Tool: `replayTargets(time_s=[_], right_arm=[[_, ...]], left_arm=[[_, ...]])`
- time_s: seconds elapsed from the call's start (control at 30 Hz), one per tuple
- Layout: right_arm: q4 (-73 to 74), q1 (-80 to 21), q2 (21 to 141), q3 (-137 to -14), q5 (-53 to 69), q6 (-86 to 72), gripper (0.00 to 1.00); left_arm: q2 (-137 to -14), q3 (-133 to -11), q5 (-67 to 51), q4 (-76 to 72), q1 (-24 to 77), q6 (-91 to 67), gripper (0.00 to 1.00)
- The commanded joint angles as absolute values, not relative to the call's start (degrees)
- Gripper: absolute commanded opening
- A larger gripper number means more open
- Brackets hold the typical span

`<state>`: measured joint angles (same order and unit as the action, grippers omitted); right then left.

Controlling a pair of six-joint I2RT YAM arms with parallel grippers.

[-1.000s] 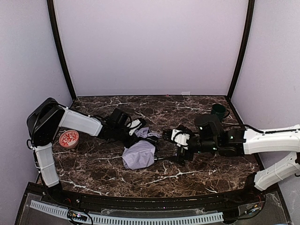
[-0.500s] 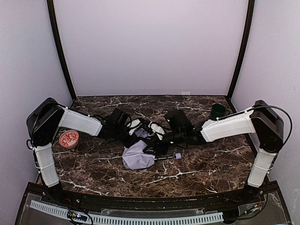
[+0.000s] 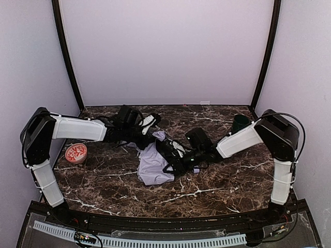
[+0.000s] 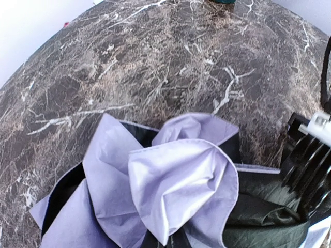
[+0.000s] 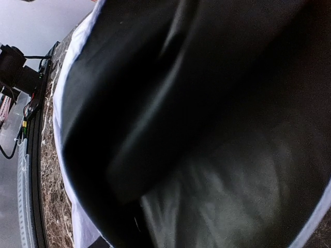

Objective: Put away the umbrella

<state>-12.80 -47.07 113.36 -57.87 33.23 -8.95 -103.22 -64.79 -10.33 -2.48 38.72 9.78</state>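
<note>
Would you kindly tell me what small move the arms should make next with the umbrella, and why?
Probably ease the right gripper a little toward the left gripper, squeezing the umbrella shorter: its lavender fabric lies crumpled and loose between them, and black lining fills most of the right wrist view.

The umbrella (image 3: 154, 164) lies centrally, a dish (image 3: 75, 153) far left, a cup (image 3: 240, 122) back right.

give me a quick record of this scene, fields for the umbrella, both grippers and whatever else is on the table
umbrella: crumpled heap mid-table, lavender fabric outside, black lining showing
left gripper: at the umbrella's far edge, grip unclear
right gripper: buried in the fabric from the right; its wrist view shows mostly lining
other items: round red dish at left, dark green cup far right
surface: dark marble table
</note>
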Motion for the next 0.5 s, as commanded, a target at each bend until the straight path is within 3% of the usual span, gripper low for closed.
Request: replayTargets(time_s=[0.0, 0.2, 0.47], right_arm=[[-6.2, -46.5, 116.0, -54.9, 33.6, -8.8, 0.36], [-5.1, -46.6, 111.3, -53.9, 36.4, -6.9, 0.42], [6.4, -46.4, 103.8, -62.5, 33.8, 0.2, 0.58]], left_arm=[[-103.4, -68.3, -8.4, -2.3, 37.3, 7.9, 0.00], [-118.7, -78.7, -1.2, 8.1, 33.8, 7.2, 0.00], [-120.2, -74.5, -5.8, 6.2, 34.5, 6.4, 0.00]])
